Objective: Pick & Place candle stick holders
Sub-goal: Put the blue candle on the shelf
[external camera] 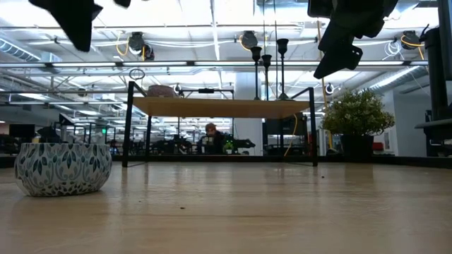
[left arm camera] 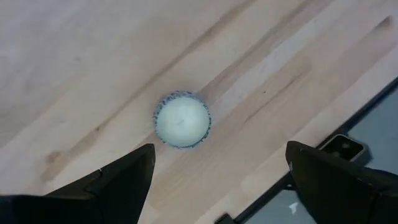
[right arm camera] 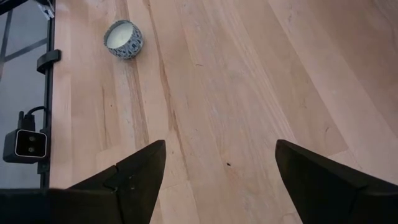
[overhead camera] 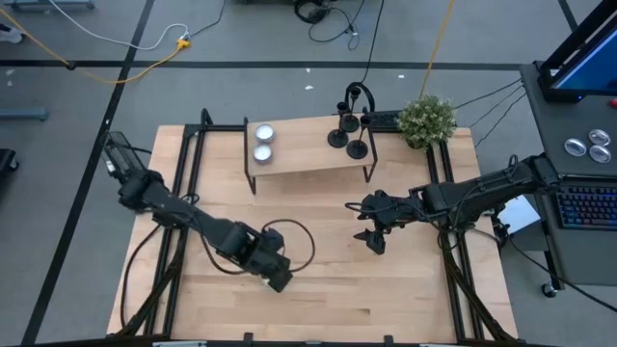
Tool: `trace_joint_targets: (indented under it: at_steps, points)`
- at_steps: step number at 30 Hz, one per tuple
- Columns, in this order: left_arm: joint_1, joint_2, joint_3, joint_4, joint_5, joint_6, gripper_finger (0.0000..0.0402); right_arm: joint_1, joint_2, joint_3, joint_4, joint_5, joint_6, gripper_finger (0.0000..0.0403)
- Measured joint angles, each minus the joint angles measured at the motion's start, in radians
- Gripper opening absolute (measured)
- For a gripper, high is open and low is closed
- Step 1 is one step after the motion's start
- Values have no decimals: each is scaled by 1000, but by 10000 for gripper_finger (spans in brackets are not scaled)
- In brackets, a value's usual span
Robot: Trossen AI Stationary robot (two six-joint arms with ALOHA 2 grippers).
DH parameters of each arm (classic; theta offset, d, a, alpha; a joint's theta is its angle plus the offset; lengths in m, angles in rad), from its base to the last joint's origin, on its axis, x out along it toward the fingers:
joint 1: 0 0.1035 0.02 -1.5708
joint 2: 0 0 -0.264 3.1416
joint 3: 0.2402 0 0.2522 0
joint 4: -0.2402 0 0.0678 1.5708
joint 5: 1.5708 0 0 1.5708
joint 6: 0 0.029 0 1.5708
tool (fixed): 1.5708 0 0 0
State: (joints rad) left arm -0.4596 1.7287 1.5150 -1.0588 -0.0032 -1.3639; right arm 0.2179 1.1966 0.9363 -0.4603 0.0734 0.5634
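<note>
Wooden table (overhead camera: 405,299) first: the left claw (left arm camera: 217,180) hangs wide open and empty over a patterned candle bowl (left arm camera: 182,119). The right claw (right arm camera: 217,180) is open, empty too. Farther back, three black candle holders (overhead camera: 349,135) crowd the shelf (overhead camera: 308,159); grabbing one might tip another. No writing, I think

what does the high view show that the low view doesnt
Only the high view shows the two tealights on the shelf top, both whole arms, and the left pincer and right pincer over the table, both open and empty. Only the low view shows the patterned bowl on the table and a person in the room behind. Both show the three black candle stick holders on the raised shelf and the potted plant beside it.
</note>
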Motion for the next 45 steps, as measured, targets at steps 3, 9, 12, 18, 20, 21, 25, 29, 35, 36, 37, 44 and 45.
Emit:
trace_joint_targets:
  at_steps: [3, 9, 12, 18, 20, 21, 25, 29, 35, 36, 37, 44, 45]
  points:
    - [-15, 42, 0, 17, 5, -1, 365, 0, 0, 0, 0, 0, 0, 293]
    - [-28, 104, 0, 11, 16, -36, 365, 0, 0, 0, -2, 0, 0, 293]
    - [-32, 136, 0, 14, 14, -37, 365, 0, 0, 0, -2, 0, -1, 293]
    - [-32, 201, 0, 8, 30, -33, 365, 0, 0, 0, -4, 0, 0, 293]
    - [-32, 218, 0, 7, 30, -34, 365, 0, 0, 0, -5, 0, 0, 293]
    - [-32, 224, 0, 6, 30, -35, 365, 0, 0, 0, -5, 0, 0, 293]
    - [-27, 248, 0, 6, 37, -35, 365, 0, 0, 0, -5, 0, -1, 293]
    - [-24, 261, 0, -16, 37, -35, 365, 0, 0, 0, -6, 0, 0, 293]
    - [-17, 262, -39, -8, 32, -37, 365, 0, 0, 0, -8, 0, 0, 293]
    - [-17, 262, -50, 0, 42, -38, 365, 0, 0, 0, -8, 0, 0, 293]
    - [-16, 262, -63, 18, 58, -38, 365, 0, 0, 0, -8, 0, 0, 293]
    - [-17, 262, -167, 195, 100, -57, 365, 0, 0, 0, -8, 0, 0, 293]
    - [-16, 262, -179, 212, 101, -59, 365, 0, 0, 0, -8, 0, 0, 293]
